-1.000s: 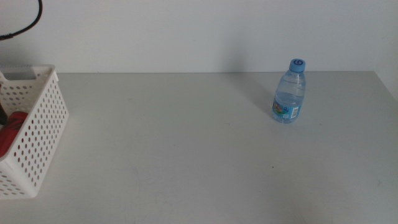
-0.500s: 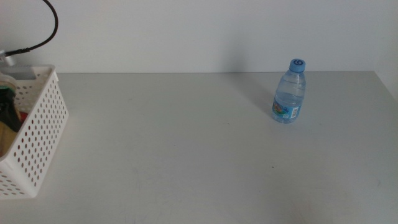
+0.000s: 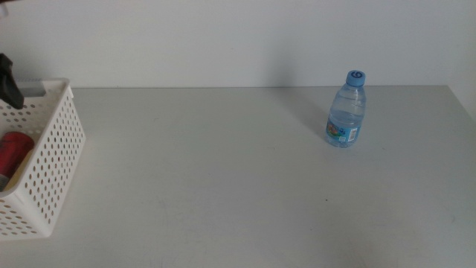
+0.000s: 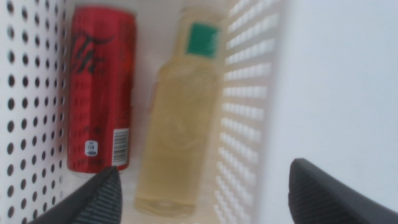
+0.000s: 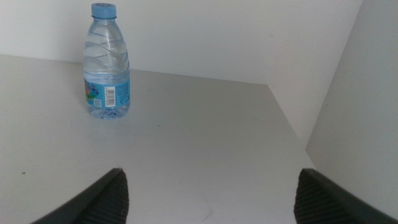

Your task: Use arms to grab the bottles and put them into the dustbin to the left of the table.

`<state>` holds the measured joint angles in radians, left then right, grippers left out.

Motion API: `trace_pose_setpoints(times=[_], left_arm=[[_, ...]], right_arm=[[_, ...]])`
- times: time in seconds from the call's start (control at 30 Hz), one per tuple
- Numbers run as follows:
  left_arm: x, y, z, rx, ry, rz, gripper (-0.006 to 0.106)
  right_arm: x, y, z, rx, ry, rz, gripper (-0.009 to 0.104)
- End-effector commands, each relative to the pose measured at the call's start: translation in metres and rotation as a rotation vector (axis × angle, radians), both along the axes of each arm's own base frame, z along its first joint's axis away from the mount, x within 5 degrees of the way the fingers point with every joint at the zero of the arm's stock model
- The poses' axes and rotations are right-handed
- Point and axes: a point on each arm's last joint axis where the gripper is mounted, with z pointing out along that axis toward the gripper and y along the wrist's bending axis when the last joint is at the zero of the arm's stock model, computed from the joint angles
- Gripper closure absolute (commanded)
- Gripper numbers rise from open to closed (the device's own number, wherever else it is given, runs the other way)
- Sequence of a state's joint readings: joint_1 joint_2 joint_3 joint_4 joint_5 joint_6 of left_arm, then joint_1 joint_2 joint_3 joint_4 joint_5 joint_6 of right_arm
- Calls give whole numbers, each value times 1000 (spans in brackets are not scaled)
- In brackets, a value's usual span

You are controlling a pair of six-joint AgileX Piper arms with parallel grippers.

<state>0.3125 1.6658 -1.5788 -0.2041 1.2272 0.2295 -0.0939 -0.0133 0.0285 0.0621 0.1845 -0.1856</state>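
Middle view: water bottle (image 3: 346,109) stood upright on the table (image 3: 223,171), far right; dustbin (image 3: 44,160) at left edge, left claw (image 3: 9,82) probably the dark shape above it.
Left wrist: claw spread wide, empty, over red can (image 4: 99,87) and tea bottle (image 4: 180,118) lying side by side inside.
Right wrist: right claw (image 5: 208,199) wide, empty, well short of the bottle.

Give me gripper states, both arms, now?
Left gripper: open, empty, above the dustbin.
Right gripper: open, empty, short of the water bottle.
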Motion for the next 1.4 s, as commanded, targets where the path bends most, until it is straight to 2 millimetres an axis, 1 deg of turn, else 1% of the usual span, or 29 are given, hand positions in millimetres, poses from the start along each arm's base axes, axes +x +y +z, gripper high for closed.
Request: trace_pose_setpoints(times=[0.0,0.07,0.13,0.17,0.23,0.3,0.4,0.47,0.53,0.63,0.73,0.9,1.03,1.23,1.27,1.3,1.37], left_arm=[[-24,-26,49,6,-132,-52,14],[-35,-47,63,15,-193,-135,15],[-48,-74,75,13,-272,-230,17],[-52,-84,79,11,-319,-248,18],[-69,-102,87,11,-406,-292,19],[-86,-118,89,-2,-461,-338,20],[-118,-144,85,-54,-520,-431,20],[-136,-156,79,-72,-568,-487,20],[-154,-165,78,-94,-634,-531,20],[-172,-171,77,-113,-712,-572,20],[-187,-170,79,-108,-747,-603,20],[-199,-168,84,-122,-763,-615,20],[-206,-165,86,-122,-770,-619,20],[-208,-164,87,-124,-777,-619,20],[-208,-165,87,-130,-773,-619,9],[-208,-165,86,-132,-772,-620,7],[-209,-165,87,-139,-772,-619,7]], right_arm=[[-2,-1,11,-22,-101,-9,26],[-2,-1,11,-22,-101,-9,26],[-2,-1,11,-22,-101,-9,26],[-2,-1,11,-22,-101,-9,26],[-2,-1,11,-22,-101,-9,26],[-2,-1,11,-22,-101,-9,26],[-2,-1,11,-22,-101,-9,26],[-2,-1,11,-22,-101,-9,26],[-2,-1,11,-22,-101,-9,26],[-2,-1,11,-22,-101,-9,26],[-2,-1,11,-22,-101,-9,26],[-2,-1,11,-22,-101,-9,26],[-2,-1,11,-22,-101,-9,26],[-2,-1,11,-22,-101,-9,26],[-2,-1,11,-22,-101,-9,26],[-2,-1,11,-22,-101,-9,26],[-2,-1,11,-22,-101,-9,26]])
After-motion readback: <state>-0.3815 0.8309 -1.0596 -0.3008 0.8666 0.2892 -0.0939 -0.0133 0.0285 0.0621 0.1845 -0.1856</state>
